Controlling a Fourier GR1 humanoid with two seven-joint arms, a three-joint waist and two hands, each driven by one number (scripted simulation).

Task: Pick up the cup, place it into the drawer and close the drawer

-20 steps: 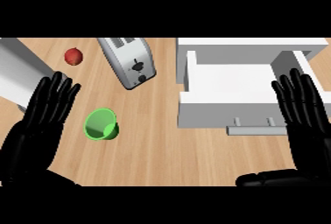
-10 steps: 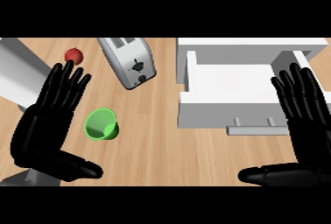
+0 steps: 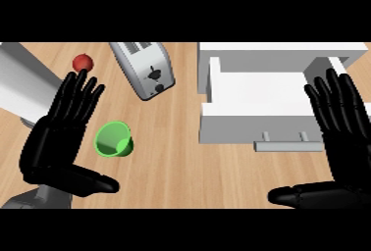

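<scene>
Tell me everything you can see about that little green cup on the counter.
The green cup is small, bright green and smooth, like plastic. It stands upright on the wooden counter, its open mouth facing up, so the inside shows and looks empty. It sits just right of the left hand, whose fingers are straight. Nothing appears to hold it.

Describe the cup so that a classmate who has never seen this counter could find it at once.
Start at the silver toaster at the top of the wooden counter, then look below it and slightly left. The cup stands there upright, just right of the left robot hand. It is the only bright green thing in view.
</scene>
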